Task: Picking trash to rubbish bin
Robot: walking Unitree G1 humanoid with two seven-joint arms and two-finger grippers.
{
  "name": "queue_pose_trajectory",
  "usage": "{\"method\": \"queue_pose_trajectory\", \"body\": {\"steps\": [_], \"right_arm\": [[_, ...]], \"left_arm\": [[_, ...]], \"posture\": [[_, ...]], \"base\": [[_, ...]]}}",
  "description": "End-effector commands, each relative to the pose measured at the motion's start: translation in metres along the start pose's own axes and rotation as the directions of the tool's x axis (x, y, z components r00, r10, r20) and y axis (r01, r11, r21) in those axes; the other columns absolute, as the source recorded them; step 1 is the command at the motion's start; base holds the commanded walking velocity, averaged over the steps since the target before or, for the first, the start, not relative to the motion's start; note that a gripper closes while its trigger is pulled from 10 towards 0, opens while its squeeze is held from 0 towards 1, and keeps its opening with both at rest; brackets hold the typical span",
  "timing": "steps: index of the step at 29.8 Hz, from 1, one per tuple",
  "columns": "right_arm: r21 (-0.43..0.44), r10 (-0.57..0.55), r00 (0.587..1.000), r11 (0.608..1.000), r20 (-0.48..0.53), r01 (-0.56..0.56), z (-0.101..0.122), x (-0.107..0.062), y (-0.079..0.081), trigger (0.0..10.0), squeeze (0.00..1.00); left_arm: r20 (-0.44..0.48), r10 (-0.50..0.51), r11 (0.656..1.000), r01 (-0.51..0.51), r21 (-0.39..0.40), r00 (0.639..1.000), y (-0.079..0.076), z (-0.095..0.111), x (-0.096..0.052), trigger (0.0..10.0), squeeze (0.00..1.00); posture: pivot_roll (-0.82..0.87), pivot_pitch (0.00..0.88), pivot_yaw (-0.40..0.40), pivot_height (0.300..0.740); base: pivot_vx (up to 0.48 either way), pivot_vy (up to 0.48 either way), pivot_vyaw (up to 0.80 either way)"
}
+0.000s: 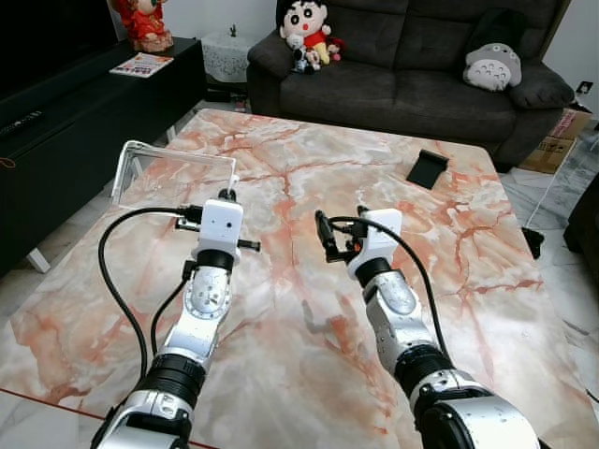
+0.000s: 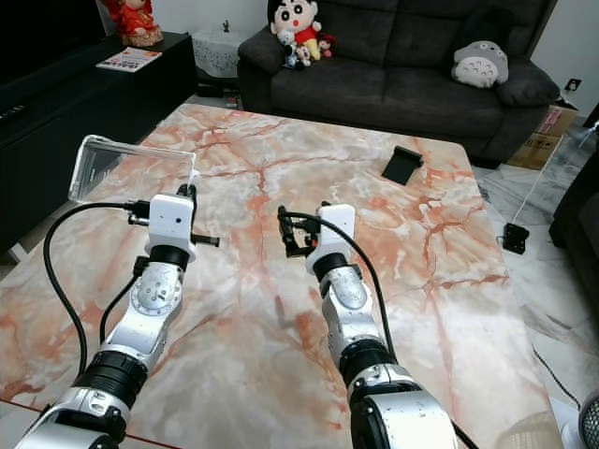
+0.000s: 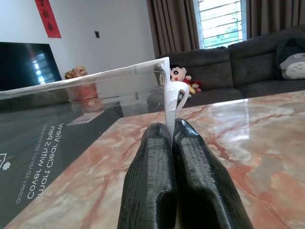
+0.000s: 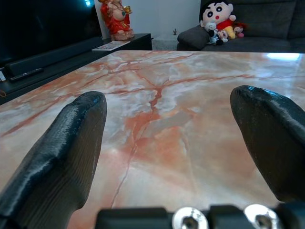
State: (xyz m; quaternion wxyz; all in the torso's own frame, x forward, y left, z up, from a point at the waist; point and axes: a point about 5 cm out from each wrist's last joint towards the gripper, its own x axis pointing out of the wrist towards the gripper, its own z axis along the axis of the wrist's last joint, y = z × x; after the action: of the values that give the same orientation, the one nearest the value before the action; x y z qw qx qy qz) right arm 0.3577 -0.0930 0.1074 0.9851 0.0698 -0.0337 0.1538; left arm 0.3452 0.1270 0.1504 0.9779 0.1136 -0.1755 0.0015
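Pinching only the thin edge of that clear plastic package (image 1: 173,173) at left of frame over the marble counter (image 1: 468,253), the left pincer (image 3: 170,143) could easily let it slip, while the right pincer (image 4: 167,124) hovers spread and empty.

One clear plastic package (image 1: 173,173), one black object (image 1: 427,168), several plush toys (image 1: 307,30).

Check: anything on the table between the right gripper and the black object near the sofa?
Nothing: bare marble between the right gripper and black object, per the left eye view.
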Motion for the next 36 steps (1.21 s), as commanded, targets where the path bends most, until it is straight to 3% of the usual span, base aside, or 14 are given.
{"method": "queue_pose_trajectory", "body": {"steps": [1,36], "right_arm": [[-0.006,-0.004,1.0,1.0,0.024,0.005,0.0058,0.0019,-0.0025,10.0,0.0],[-0.009,-0.007,1.0,1.0,0.012,0.007,0.0033,0.0002,-0.0047,10.0,0.0]], "left_arm": [[-0.002,-0.002,1.0,0.002,-0.006,1.0,-0.0002,-0.0023,-0.0024,10.0,0.0],[-0.002,0.0,1.0,0.0,-0.014,1.0,-0.0016,-0.001,-0.0009,10.0,0.0]], "posture": [[0.06,0.0,-0.077,0.74],[0.05,0.0,-0.081,0.74]], "base": [[0.0,0.0,0.0],[-0.281,0.0,0.0]]}}
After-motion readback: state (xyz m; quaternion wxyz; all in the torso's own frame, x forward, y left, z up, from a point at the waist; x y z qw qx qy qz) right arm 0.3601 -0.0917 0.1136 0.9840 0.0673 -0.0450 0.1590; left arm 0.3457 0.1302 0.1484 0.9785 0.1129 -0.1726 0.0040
